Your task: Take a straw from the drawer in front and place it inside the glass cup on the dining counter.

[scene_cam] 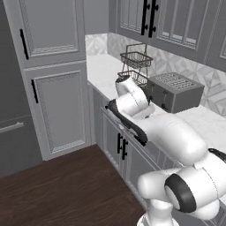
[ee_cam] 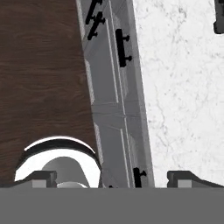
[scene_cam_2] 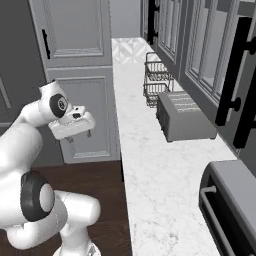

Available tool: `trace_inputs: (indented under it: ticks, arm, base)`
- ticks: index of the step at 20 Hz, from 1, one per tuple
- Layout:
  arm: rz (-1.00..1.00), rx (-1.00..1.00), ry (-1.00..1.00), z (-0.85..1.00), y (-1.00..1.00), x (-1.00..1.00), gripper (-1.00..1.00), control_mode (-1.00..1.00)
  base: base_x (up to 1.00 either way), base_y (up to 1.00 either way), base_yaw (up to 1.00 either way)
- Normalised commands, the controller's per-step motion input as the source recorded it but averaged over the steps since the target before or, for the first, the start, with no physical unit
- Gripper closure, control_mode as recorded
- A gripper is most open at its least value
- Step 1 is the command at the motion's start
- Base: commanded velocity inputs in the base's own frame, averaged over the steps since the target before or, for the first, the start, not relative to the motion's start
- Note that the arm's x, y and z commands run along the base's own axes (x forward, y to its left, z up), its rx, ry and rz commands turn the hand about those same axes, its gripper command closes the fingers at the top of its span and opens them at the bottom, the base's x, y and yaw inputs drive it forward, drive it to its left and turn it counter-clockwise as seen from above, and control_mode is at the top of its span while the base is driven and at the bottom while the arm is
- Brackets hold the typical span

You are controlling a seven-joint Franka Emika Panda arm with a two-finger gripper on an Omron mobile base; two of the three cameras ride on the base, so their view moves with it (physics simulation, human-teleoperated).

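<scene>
My gripper (ee_cam: pixel 116 178) points straight down over the front edge of the marble worktop (ee_cam: pixel 183 87), with its fingers wide apart and nothing between them. In the right base view the gripper (scene_cam_2: pixel 80 134) hangs well above worktop height, just left of the counter's edge. Below it runs a row of grey cabinet fronts. A drawer (ee_cam: pixel 124 48) with a short black bar handle is shut in that row. The straw, the glass cup and the dining counter are out of view.
A grey toaster (scene_cam: pixel 176 90) and a two-tier wire basket (scene_cam: pixel 136 64) stand on the worktop against the tiled wall. Tall grey cabinet doors (scene_cam: pixel 57 101) rise at the left. A dark appliance (scene_cam_2: pixel 230 200) sits at the near right. Dark wood floor (ee_cam: pixel 43 78) lies beside the cabinets.
</scene>
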Motion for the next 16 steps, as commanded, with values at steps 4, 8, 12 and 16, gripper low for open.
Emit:
trace_inputs:
  ticks: [4, 8, 12, 16]
  arm:
    - [0.0, -0.33, 0.18, -0.8, 0.16, 0.28, -1.0, -1.0]
    - [0.0, -0.22, 0.03, -0.5, -0.02, 0.11, -1.0, -1.0]
    - [0.0, -0.18, -0.03, -0.46, -0.12, 0.0, -1.0, -1.0]
    - [0.0, -0.17, -0.12, -0.52, -0.26, -0.09, -1.0, -1.0]
  base:
    - [0.0, 0.0, 0.0]
    - [0.0, 0.0, 0.0]
    - [0.0, 0.0, 0.0]
    - [0.0, 0.0, 0.0]
